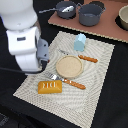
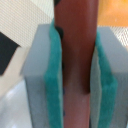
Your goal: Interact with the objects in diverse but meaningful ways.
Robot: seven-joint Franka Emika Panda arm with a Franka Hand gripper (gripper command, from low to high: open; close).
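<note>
In the wrist view my gripper [image 2: 75, 65] is shut on the reddish-brown sausage stick [image 2: 75, 45], which lies level between the green pads [image 2: 54, 75]. In the exterior view the white arm [image 1: 22, 42] is at the left over the mat's edge, and the fingers and sausage are hidden behind it. The yellow-orange bread loaf [image 1: 50, 86] lies on the mat's near side. The pale blue carton block [image 1: 80, 42] stands at the mat's far side. A small pale piece [image 1: 67, 8] lies in the left pot; I cannot tell what it is.
A checked mat [image 1: 95, 90] holds a round wooden plate [image 1: 69, 66], a wooden-handled fork [image 1: 70, 81] and a knife [image 1: 86, 58]. Two grey pots [image 1: 91, 14] and a bowl [image 1: 123, 17] stand on a brown board at the back.
</note>
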